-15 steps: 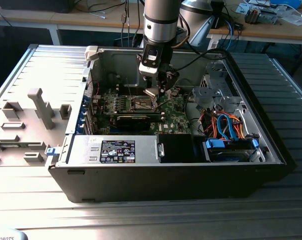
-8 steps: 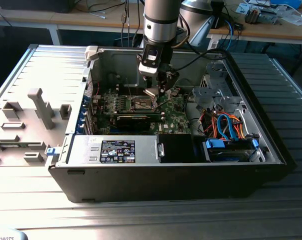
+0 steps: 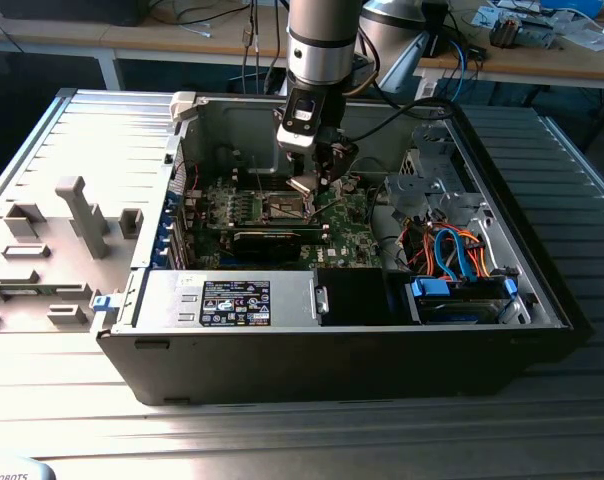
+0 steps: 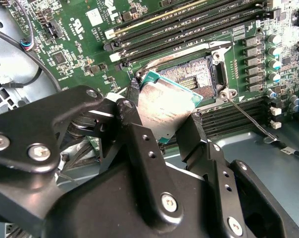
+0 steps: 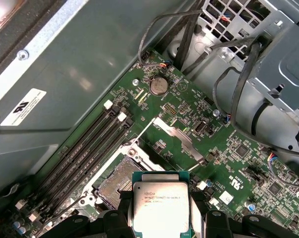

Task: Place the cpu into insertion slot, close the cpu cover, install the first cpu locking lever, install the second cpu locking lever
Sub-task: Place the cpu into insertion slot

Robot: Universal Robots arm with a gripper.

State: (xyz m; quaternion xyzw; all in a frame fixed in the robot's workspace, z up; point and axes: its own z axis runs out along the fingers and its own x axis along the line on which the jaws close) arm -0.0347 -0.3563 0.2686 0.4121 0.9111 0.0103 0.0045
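Bench [image 3: 72, 420]: grey ribbed metal top | middle to the exterior view's right: black computer case [image 3: 332, 365] resting flat on the ribs (open side up) | toward the bench's edge at the exterior view's left: cluster of grey fixture blocks [image 3: 77, 215], near the case

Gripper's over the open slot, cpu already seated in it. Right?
Not quite. The cpu isn't seated: the gripper holds it by its edges over the slot, whose contacts lie bare. The second wrist view shows this. The rest is right: the gripper is over the open slot.
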